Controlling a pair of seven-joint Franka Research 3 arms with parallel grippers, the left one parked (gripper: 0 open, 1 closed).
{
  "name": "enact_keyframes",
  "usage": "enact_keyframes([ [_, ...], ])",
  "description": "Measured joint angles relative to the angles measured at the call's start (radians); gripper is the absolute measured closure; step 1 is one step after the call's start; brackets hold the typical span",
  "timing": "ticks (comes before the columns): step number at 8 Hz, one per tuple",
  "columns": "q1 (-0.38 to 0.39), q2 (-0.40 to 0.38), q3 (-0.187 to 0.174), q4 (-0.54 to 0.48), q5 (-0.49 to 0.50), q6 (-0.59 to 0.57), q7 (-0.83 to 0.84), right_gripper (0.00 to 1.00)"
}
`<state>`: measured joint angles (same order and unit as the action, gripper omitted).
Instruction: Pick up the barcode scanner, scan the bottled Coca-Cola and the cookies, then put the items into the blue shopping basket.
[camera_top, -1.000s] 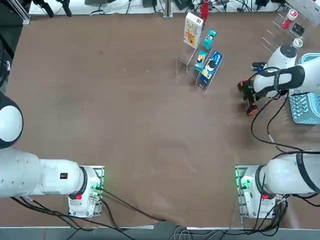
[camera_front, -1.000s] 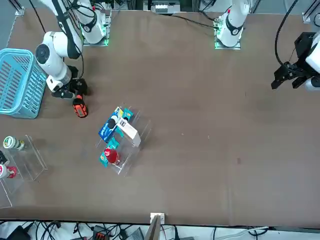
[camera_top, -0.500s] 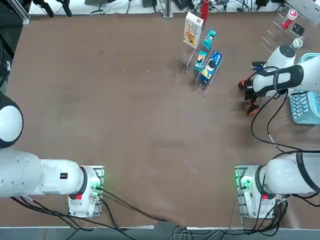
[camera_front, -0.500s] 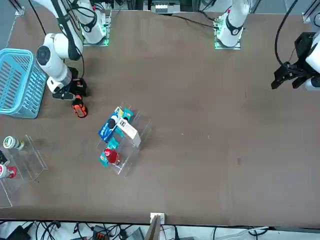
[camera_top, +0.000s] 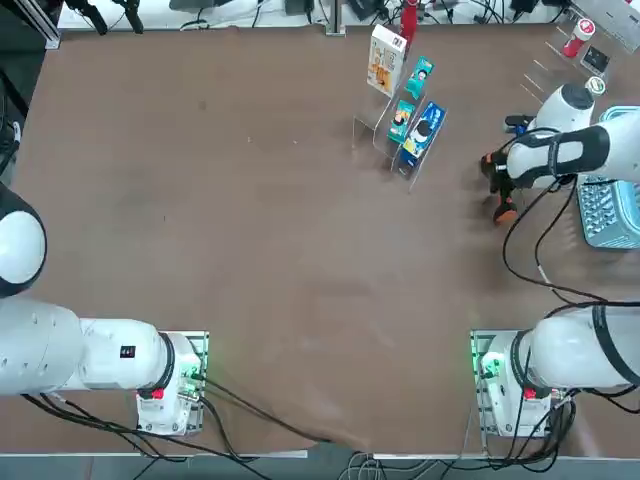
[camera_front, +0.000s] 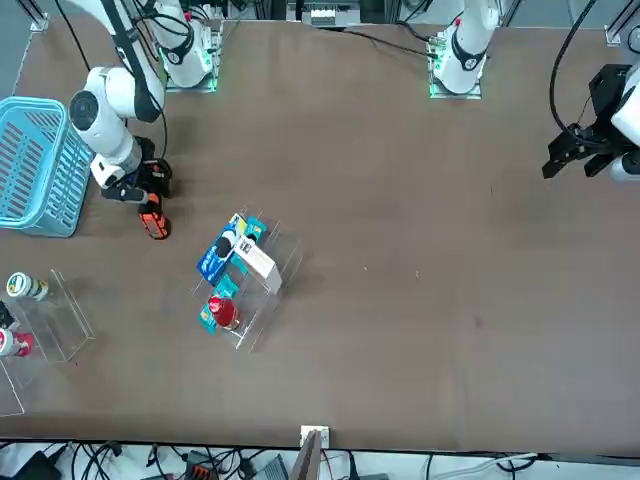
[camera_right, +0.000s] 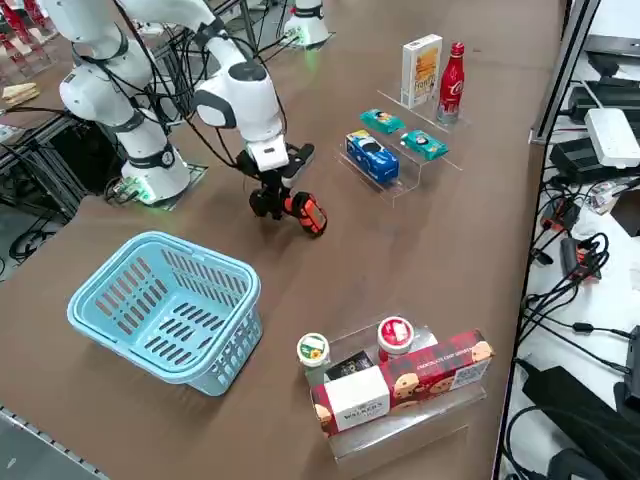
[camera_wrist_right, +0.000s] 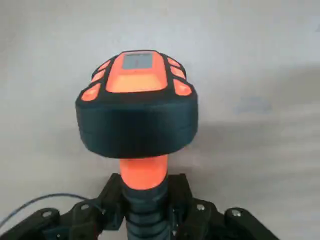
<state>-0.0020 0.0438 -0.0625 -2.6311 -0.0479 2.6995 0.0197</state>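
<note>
A broad brown table (camera_top: 250, 230) is carrying a light blue slotted plastic basket (camera_right: 165, 305), a clear tiered acrylic rack (camera_right: 400, 160) of packets, and another clear acrylic stand (camera_right: 400, 425) near the basket.

Bare table (camera_top: 250, 230) left of display rack (camera_top: 400, 135)

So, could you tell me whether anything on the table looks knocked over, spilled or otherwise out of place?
Nothing stands out. The cookies and bottled Coca-Cola stand upright on their separate clear racks, the blue shopping basket sits level, and the right hand is shut on the barcode scanner beside it.
</note>
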Motion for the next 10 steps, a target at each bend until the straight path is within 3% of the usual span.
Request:
enact_keyframes([
  [1, 0.0, -0.041, 0.001, 0.036, -0.001, -0.073, -0.003, 0.56],
  [3, 0.001, -0.128, 0.004, 0.199, 0.001, -0.343, -0.01, 0.56],
  [5, 0.021, -0.157, 0.011, 0.378, 0.105, -0.526, -0.064, 0.56],
  [7, 0.032, -0.148, 0.015, 0.455, 0.302, -0.592, -0.191, 0.56],
  [10, 0.028, -0.114, 0.003, 0.459, 0.525, -0.603, -0.383, 0.56],
])
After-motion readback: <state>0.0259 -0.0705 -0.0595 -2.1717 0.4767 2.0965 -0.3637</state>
